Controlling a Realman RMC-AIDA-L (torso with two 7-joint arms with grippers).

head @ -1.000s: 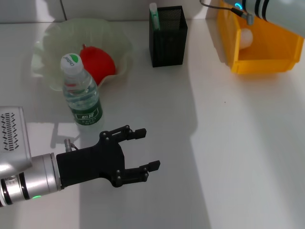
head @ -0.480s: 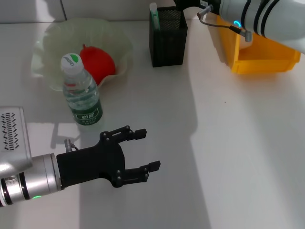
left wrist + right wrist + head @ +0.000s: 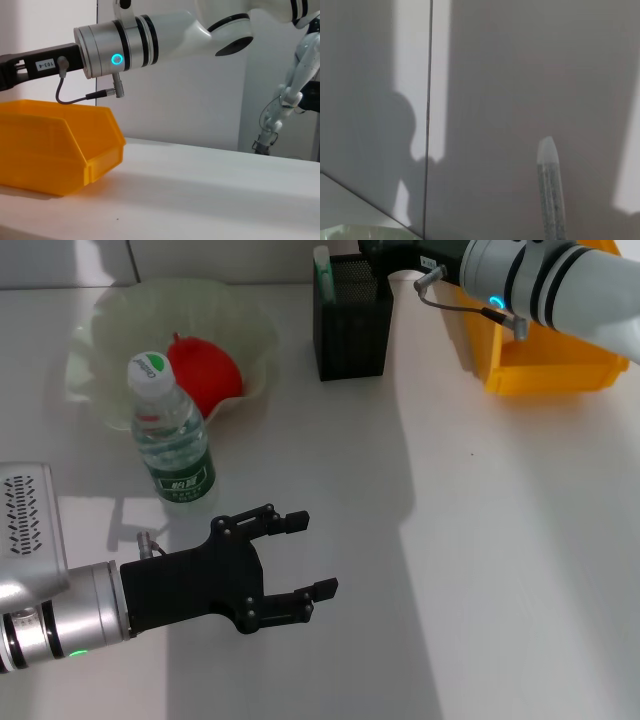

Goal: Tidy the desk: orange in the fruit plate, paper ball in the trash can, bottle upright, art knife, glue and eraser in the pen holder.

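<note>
One arm worked: my right gripper [image 3: 375,255] hung above the pen holder [image 3: 351,318] at the table's far edge; whether its fingers gripped anything, I could not tell. Any release needed centring over the opening. My left gripper [image 3: 305,555] idled open near the front edge.

The water bottle [image 3: 172,440] stands upright at the left, just near of the pale fruit plate [image 3: 110,315]; a red-orange fruit [image 3: 206,373] lies in that plate; the black mesh pen holder [image 3: 352,318] stands far centre; the yellow bin [image 3: 545,350] sits far right.
</note>
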